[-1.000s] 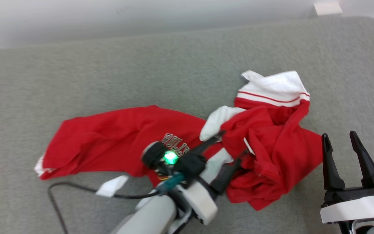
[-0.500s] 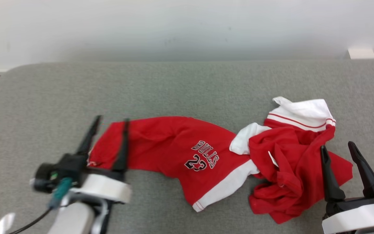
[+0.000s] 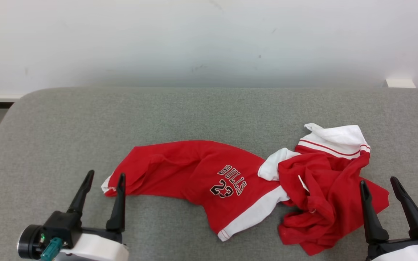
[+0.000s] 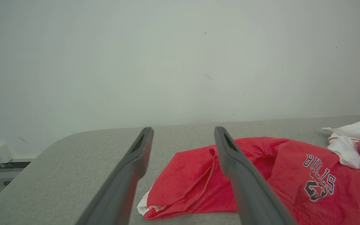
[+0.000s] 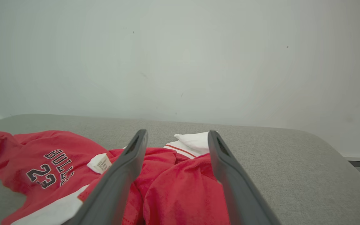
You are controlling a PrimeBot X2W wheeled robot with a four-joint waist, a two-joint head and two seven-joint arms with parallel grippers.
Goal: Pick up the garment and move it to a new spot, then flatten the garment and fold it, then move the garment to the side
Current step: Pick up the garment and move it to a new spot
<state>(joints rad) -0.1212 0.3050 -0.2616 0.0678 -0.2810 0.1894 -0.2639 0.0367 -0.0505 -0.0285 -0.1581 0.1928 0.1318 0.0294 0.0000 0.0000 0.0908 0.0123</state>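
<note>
Grey padded surface (image 3: pixel 67 119) before a white wall (image 3: pixel 194 43); we see the red garment (image 3: pixel 180 170) lying rumpled across its middle.
We hold both sets of fingers spread wide with nothing in them. Our left gripper (image 3: pixel 106 174) hovers at the garment's flatter left end, and our right gripper (image 3: pixel 378 181) by its bunched right end, where a white band (image 3: pixel 336 141) with red stripes lies. The "BULLS 23" lettering (image 3: pixel 230 181) faces up.

Bright, even, diffuse light; soft shadows, sharp focus, no glare.
</note>
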